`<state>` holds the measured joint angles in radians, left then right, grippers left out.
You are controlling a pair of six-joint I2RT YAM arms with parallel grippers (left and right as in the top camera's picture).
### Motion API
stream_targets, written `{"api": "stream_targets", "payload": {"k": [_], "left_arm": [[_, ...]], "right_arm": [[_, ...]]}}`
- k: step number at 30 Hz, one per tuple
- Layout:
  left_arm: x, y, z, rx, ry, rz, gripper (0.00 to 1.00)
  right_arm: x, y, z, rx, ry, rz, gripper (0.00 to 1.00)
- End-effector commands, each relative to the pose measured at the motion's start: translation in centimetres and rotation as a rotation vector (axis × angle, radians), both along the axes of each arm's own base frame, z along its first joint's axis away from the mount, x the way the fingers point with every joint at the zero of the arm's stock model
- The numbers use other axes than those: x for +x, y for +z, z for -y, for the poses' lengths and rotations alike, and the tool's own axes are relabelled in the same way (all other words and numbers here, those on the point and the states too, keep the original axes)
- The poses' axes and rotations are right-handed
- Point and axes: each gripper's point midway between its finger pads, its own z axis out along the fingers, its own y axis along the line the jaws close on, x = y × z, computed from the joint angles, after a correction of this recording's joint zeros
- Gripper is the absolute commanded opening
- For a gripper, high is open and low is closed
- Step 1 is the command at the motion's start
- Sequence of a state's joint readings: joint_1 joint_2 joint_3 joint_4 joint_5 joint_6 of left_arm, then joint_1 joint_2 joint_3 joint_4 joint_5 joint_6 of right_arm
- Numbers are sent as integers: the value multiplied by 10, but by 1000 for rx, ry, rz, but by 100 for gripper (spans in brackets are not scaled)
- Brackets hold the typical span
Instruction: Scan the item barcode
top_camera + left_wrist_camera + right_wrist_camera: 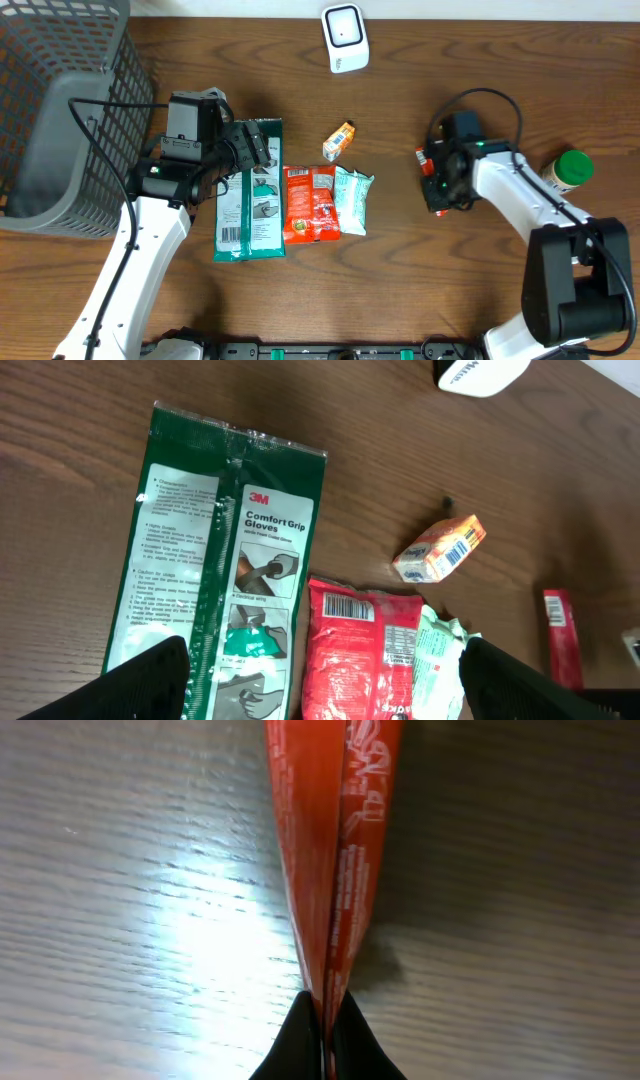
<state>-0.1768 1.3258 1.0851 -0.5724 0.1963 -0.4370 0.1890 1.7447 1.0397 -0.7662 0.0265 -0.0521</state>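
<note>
My right gripper [437, 187] is shut on a slim red packet [335, 840], pinching its lower end edge-on between the fingertips [325, 1005] just above the wood. In the left wrist view the same red packet [562, 640] shows at the far right. My left gripper [255, 150] hangs open over the pile, with nothing between its fingers [325, 643]. Below it lie a green 3M gloves pack [225, 550], a red pouch with a barcode [360, 650] and a pale green pouch [435, 660]. The white scanner [345, 38] stands at the table's far edge.
A small orange and white box [339, 140] lies behind the pouches. A green-lidded bottle [568, 170] stands right of the right arm. A grey wire basket [60, 110] fills the far left corner.
</note>
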Motion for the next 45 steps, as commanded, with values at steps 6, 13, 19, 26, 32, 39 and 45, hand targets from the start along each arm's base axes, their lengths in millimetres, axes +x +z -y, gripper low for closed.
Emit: {"api": "stream_targets", "payload": {"k": [6, 13, 19, 26, 32, 39, 45], "left_arm": [[2, 3, -1, 11, -8, 11, 86], [2, 3, -1, 11, -8, 11, 86], [2, 3, -1, 11, -8, 11, 86], [2, 3, -1, 11, -8, 11, 86], [2, 2, -1, 11, -8, 10, 87], [2, 2, -1, 11, -8, 10, 86], [2, 3, -1, 11, -8, 11, 86]], "right_arm": [[8, 17, 22, -446, -2, 148, 1], [9, 29, 30, -618, -5, 241, 1], [3, 19, 32, -622, 9, 234, 1], [-4, 6, 40, -656, 42, 246, 1], [-13, -7, 32, -587, 54, 202, 1], [-17, -14, 30, -560, 53, 198, 2], [-21, -21, 21, -494, 31, 181, 7]]}}
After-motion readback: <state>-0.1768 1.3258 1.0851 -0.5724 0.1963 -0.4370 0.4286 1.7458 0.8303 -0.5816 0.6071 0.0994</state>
